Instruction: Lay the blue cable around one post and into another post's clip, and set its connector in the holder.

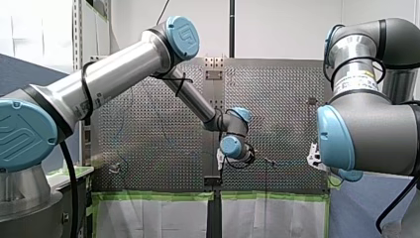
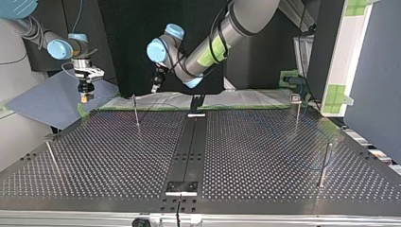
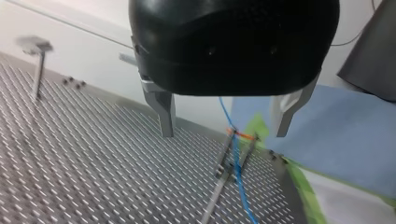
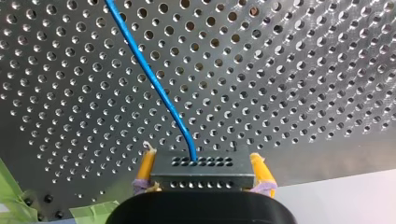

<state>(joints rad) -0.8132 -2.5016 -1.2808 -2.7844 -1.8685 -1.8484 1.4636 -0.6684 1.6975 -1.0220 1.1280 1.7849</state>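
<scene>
Right wrist view: the black connector (image 4: 201, 173) is pinched between the yellow pads of the right end effector (image 4: 202, 161), and the blue cable (image 4: 154, 79) is seen running from it across the perforated counter (image 4: 303, 70). In the left wrist view the cable is passed between the prongs of a clip post (image 3: 223, 158), ahead of the spread metal fingers of the left end effector (image 3: 224, 125).

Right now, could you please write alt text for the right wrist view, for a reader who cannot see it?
My right gripper clamps a dark connector between its yellow pads. The blue cable leaves the connector and runs ahead across the perforated table.
</scene>
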